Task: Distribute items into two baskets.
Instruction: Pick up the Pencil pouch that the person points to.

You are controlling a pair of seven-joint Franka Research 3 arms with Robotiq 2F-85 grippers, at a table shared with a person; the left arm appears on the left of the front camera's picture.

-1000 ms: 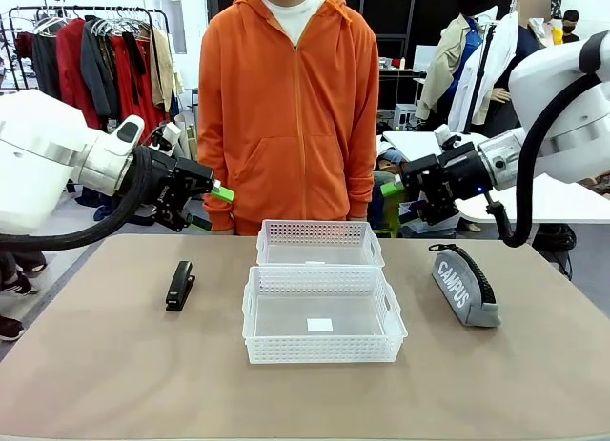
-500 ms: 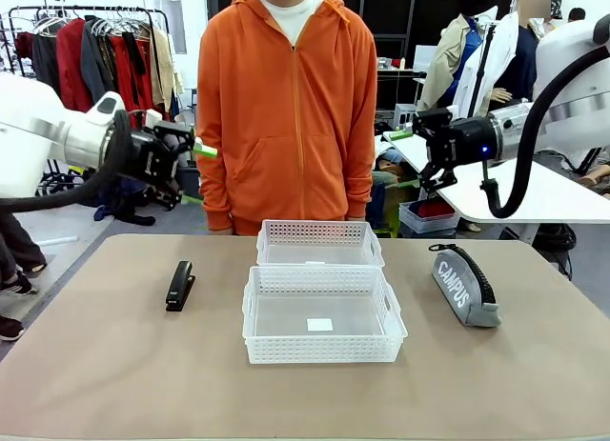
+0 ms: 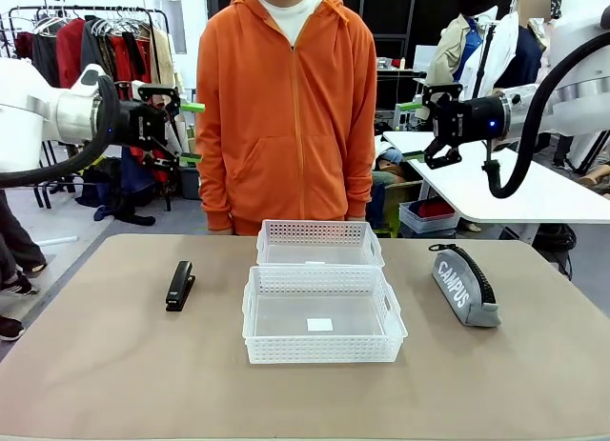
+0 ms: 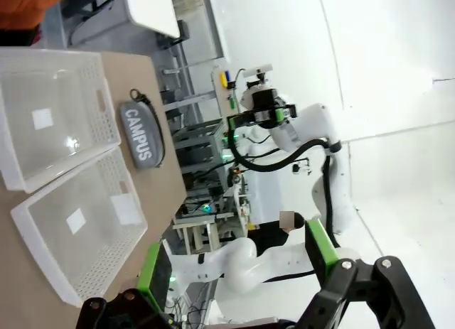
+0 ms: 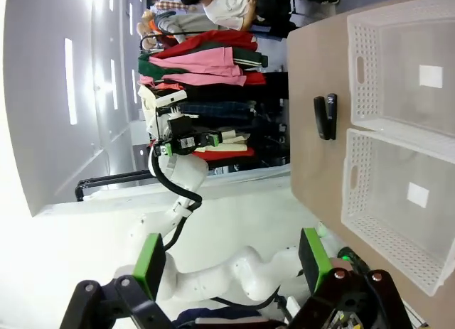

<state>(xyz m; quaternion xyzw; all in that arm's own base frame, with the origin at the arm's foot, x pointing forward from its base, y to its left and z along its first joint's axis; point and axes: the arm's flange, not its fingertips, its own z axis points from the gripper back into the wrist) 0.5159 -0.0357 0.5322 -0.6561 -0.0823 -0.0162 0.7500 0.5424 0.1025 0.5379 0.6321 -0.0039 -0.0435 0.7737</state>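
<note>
Left pincer [image 3: 192, 132] and right pincer [image 3: 417, 131]: both released, high over the surface [image 3: 114, 365].
Black stapler [image 3: 179, 285] lies left of the near basket [image 3: 324, 350], grey CAMPUS pouch [image 3: 464, 286] right of it; far basket [image 3: 319, 233] touching behind.

Grey pouch [image 3: 464, 289], black stapler [image 3: 179, 285], translucent white lattice baskets [image 3: 324, 348].

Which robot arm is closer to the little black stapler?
Left. The left arm hangs high on the side of the stapler; the right arm is as high, on the opposite side above the pouch.
</note>
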